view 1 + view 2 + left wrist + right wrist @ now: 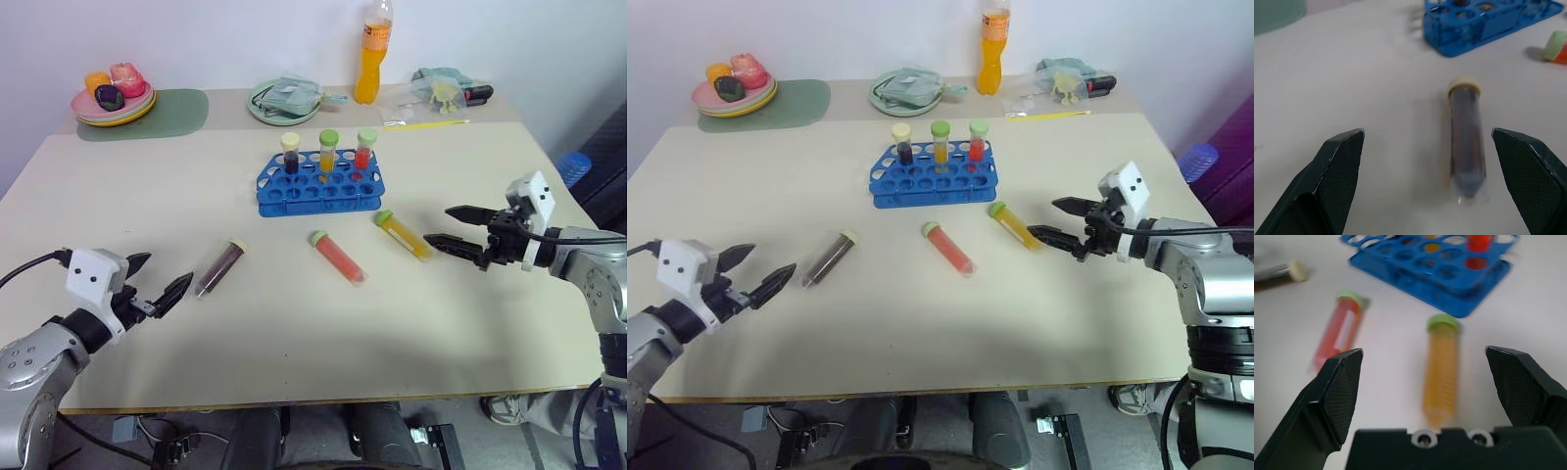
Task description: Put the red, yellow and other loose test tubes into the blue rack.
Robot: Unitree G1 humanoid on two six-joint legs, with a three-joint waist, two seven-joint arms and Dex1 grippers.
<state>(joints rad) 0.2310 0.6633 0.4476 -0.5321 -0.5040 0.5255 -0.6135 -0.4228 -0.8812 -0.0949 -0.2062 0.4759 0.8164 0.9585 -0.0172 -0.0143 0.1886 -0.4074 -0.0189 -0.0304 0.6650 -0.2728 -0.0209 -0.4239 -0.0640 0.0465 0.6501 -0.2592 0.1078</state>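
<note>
Near the tabletop's front left corner the left gripper [157, 284] hangs with jaws spread wide, empty, lined up on the purple tube [219, 267], which lies flat just beyond it. By the right edge the right gripper [453, 231] is also spread wide and empty, aimed at the yellow tube [405, 235] lying just in front of its tips. The red tube [339, 257] lies between those two, mid-table. So all three loose tubes are still down on the table, none gripped, nothing placed yet. Farther back, toward the middle, the rack [319, 185] already holds three upright tubes in its far row, with many holes free.
</note>
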